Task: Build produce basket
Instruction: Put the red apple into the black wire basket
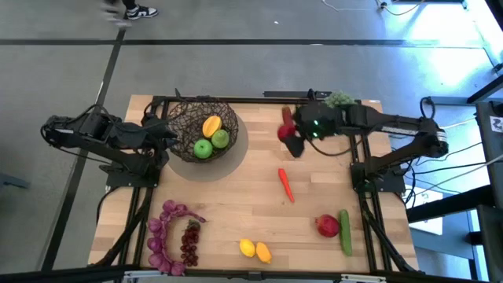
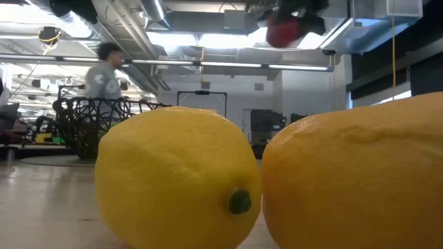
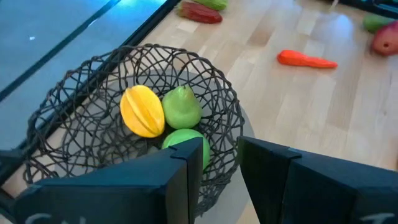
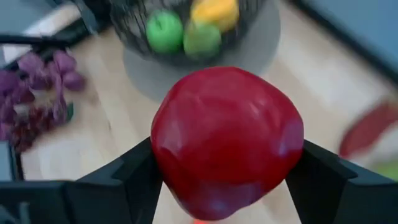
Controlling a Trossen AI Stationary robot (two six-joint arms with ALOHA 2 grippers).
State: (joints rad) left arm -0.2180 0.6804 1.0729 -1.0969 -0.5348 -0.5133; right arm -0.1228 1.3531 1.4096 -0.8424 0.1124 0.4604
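Observation:
The dark wire basket [image 1: 189, 118] stands at the far left of the table on a grey round mat. It holds a yellow-orange mango [image 1: 211, 125] and two green fruits [image 1: 203, 148]. My left gripper [image 1: 168, 135] hangs well above the basket's left side. My right gripper [image 1: 294, 144] hangs high over the far middle of the table, shut on a red pepper [image 4: 227, 140]. The pepper also shows at the top of the low view [image 2: 285, 29]. A second red pepper [image 1: 287, 116] lies on the table behind it. My left gripper has nothing in the gap between its fingers. It comes level from the table's left, slanting down. The basket's bottom rests on the mat. My right gripper pinches the red pepper's two sides [image 4: 160, 155] between its two fingers. The fingers slant down toward the basket. The pepper is lifted clear of the table.
On the table lie an orange carrot [image 1: 285, 185], a red pomegranate [image 1: 328, 226], a green cucumber [image 1: 345, 232], two lemons [image 1: 255, 250] and purple grapes [image 1: 171, 236]. A pale-green clump [image 1: 339, 99] sits at the far edge. A person [image 2: 104, 76] stands in the room beyond.

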